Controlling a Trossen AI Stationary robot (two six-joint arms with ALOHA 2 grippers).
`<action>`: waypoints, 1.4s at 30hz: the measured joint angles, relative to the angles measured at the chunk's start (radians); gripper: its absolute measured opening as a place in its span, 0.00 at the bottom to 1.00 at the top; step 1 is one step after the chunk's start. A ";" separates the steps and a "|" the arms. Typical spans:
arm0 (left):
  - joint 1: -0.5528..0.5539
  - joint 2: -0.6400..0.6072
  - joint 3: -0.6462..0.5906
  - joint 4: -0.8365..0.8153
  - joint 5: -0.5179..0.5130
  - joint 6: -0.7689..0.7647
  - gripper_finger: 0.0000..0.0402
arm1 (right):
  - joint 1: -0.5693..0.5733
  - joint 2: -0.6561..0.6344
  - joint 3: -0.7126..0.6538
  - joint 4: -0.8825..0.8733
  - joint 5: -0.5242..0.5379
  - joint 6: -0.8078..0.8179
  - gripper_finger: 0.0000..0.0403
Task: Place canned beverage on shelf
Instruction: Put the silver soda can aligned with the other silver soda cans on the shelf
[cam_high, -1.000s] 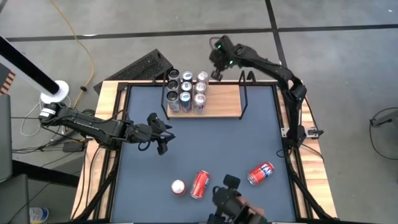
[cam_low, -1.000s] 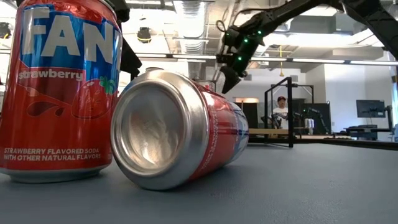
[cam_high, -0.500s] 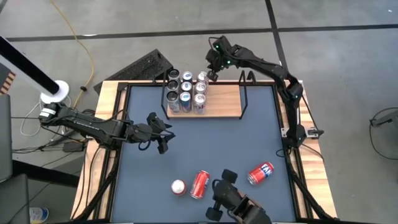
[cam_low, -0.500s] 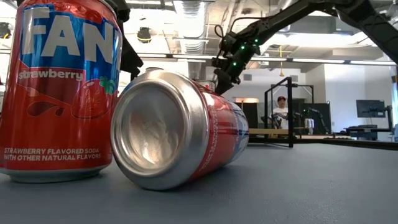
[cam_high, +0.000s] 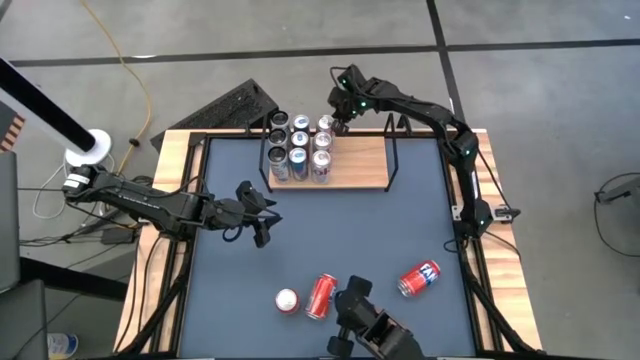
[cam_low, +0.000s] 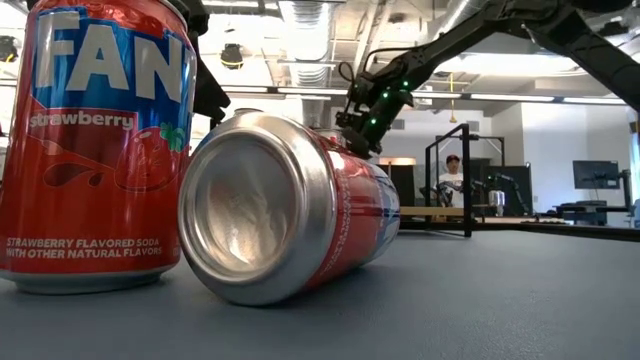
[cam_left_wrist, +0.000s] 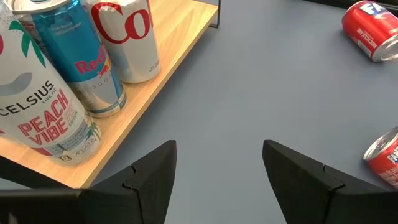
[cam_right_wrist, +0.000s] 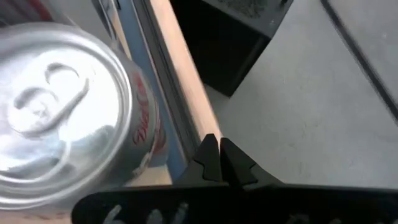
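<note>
My right gripper (cam_high: 341, 117), closed and empty, hangs just beside the shelf's (cam_high: 360, 160) rear Diet Coke can (cam_high: 325, 124); next I'd push the Diet Coke cans left into line.

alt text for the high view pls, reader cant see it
Overhead view of a dark table with a small wooden shelf holding nine upright cans at its left end, the right gripper shut just behind them. The left gripper hangs over the table's left side, and three cans sit near the front edge.
</note>
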 joint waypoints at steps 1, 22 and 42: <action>0.000 0.000 0.000 0.000 -0.001 0.001 0.57 | 0.004 -0.002 0.002 0.006 0.000 -0.008 0.00; 0.000 0.000 0.000 0.000 -0.003 0.010 0.57 | 0.024 -0.005 0.002 -0.008 -0.088 -0.047 0.00; 0.000 0.000 0.000 0.000 -0.029 0.008 0.57 | 0.026 -0.016 0.002 0.007 0.001 -0.042 0.00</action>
